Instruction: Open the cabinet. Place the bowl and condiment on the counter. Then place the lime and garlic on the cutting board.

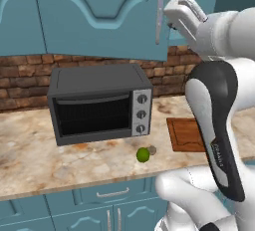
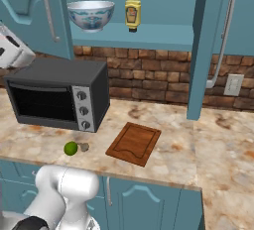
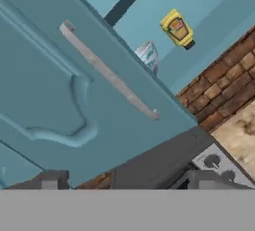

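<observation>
The cabinet stands open, its left door (image 2: pixel 37 11) and right door (image 2: pixel 211 45) both swung outward. On its shelf sit a white and blue bowl (image 2: pixel 91 15) and a yellow condiment bottle (image 2: pixel 132 14). A green lime (image 2: pixel 71 148) and a small grey garlic (image 2: pixel 84 147) lie together on the counter, left of the wooden cutting board (image 2: pixel 134 143). My gripper (image 1: pixel 174 23) hovers just off the left door's handle (image 1: pixel 160 11). In the hand view the gripper (image 3: pixel 124 182) is open and holds nothing, facing that handle (image 3: pixel 109 73); the door edge hides most of the bowl (image 3: pixel 149 55).
A dark toaster oven (image 1: pixel 99 103) stands on the marble counter (image 1: pixel 74 160) under the left door. A brick wall runs behind, with an outlet (image 2: pixel 233 85) at the right. My own arm blocks part of the cutting board (image 1: pixel 185 134) in the left base view.
</observation>
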